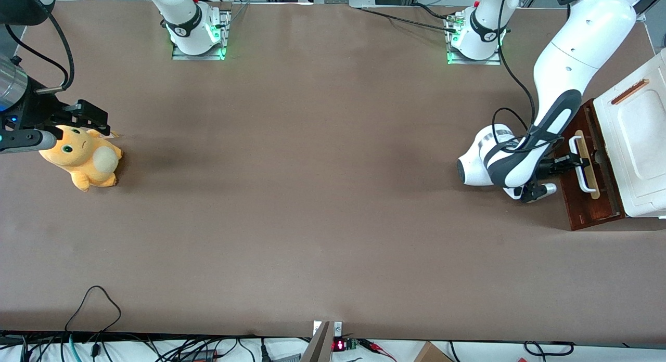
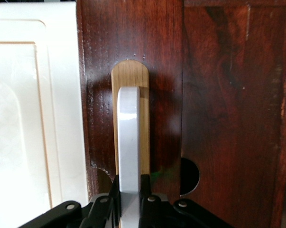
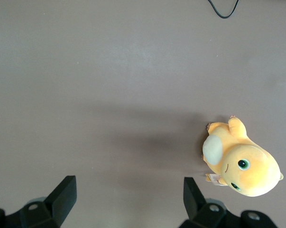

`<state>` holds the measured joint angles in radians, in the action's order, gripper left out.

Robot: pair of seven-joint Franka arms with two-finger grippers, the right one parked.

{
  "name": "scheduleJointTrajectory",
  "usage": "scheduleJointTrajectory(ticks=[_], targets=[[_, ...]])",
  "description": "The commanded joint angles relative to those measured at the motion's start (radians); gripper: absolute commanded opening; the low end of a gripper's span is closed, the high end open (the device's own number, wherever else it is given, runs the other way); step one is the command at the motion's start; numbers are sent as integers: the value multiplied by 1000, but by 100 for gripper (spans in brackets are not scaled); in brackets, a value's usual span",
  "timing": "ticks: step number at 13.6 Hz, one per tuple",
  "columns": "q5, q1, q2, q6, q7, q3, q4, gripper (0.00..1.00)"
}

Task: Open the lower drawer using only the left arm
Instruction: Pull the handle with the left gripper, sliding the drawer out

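The left arm's small black two-finger gripper point(image 2: 129, 202) sits right at the white U-shaped bar handle point(image 2: 129, 142) of the lower drawer point(image 1: 593, 195), a wide shallow drawer with a dark reddish-brown wooden front point(image 2: 218, 95) at the working arm's end of the table, tucked under the white box-like cabinet top point(image 1: 637, 138). In the wrist view the black fingers point(image 2: 145, 187) stand one on each side of the bar and look pressed against it, so the gripper reads as pinched on the handle. The bar, mounted on a tan wooden strip point(image 2: 129, 71) directly ahead of the gripper, is the natural place to hold: rigid, smooth and probably a little slick, so a firm squeeze near its middle should keep the pull square. The drawer itself looks stiff and solid, likely to slide with modest resistance (a skewed pull could make it bind). I can read no brand, label or writing on the drawer, handle or cabinet.
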<state>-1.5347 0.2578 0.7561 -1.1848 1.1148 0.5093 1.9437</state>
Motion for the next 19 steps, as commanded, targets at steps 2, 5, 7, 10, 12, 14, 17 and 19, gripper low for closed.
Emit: scheduleJointTrajectory(ticks=[2, 5, 7, 10, 12, 14, 17, 19], targets=[[-21, -107, -4, 60, -3, 49, -6, 0], [-15, -179, 11, 68, -3, 49, -20, 0], [-15, -184, 12, 67, 0, 49, -19, 2], [-13, -177, 11, 70, -7, 48, -17, 17], [-13, -161, 11, 74, -9, 46, -15, 14], [-15, -146, 11, 64, -9, 43, -15, 13], [-12, -146, 8, 60, -7, 44, -23, 86], [17, -156, 5, 60, -7, 46, -58, 99]])
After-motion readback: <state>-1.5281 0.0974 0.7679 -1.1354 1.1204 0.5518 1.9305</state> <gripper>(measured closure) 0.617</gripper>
